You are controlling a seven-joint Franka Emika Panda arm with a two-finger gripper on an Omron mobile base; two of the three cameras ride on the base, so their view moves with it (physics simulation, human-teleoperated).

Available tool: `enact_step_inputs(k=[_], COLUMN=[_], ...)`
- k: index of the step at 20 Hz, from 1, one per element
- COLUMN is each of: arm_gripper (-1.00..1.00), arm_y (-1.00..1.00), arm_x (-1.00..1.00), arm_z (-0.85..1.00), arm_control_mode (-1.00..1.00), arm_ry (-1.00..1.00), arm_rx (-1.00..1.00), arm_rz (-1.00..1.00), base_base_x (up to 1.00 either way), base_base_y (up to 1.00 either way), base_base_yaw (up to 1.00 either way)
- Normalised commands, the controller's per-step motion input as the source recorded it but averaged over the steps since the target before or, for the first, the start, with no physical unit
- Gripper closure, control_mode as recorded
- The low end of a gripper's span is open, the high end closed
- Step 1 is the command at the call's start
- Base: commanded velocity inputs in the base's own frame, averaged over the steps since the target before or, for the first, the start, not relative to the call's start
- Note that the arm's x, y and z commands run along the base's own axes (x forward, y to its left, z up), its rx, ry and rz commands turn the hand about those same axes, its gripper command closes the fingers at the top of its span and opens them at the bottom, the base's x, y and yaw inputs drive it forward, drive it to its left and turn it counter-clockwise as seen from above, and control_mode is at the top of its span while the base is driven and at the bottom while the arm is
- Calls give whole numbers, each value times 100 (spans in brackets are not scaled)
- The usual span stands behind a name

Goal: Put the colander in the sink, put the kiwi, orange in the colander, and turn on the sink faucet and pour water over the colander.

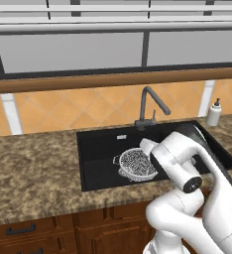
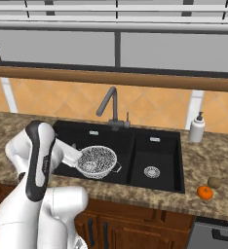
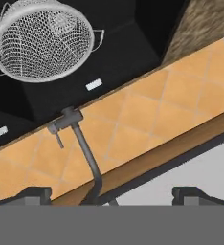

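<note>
The silver mesh colander [image 1: 136,163] [image 2: 96,161] [image 3: 42,40] sits empty in the wider left basin of the black sink [image 1: 98,149] [image 2: 69,133] [image 3: 133,43]. The orange [image 2: 204,192] and the brown kiwi [image 2: 214,182] lie side by side on the counter right of the sink. The dark faucet [image 1: 150,106] [image 2: 111,104] [image 3: 83,148] stands behind the divider, and no water runs from it. My gripper [image 3: 114,196] is open and holds nothing. Its fingertips [image 3: 35,194] stand wide apart, above the sink just beside the colander and looking toward the faucet and wall.
A white soap dispenser [image 1: 214,113] [image 2: 197,127] stands at the back right of the sink. The narrower basin [image 2: 155,155] lies between the colander and the fruit. Granite counter [image 1: 33,168] runs along both sides, under a tiled wall and a window ledge.
</note>
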Motion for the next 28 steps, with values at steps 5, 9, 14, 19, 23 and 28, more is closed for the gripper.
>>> enact_step_inputs(k=[5, 9, 14, 19, 23, 28], arm_gripper=[-100, -100, -100, -100, -100, -100], arm_y=[0, -21, -50, -63, -78, -70], arm_x=[-55, -73, -66, -47, -47, -30], arm_z=[97, 74, 62, 51, 45, 39], arm_control_mode=[-100, -100, -100, -100, -100, -100], arm_ry=[-15, -37, -35, -22, -26, -24], arm_rx=[16, 28, 41, 45, 48, 46], arm_rz=[-7, -2, 0, 3, 0, 5], base_base_x=[0, 0, 0, 0, 0, 0], base_base_y=[0, 0, 0, 0, 0, 0], base_base_yaw=[0, 0, 0, 0, 0, 0])
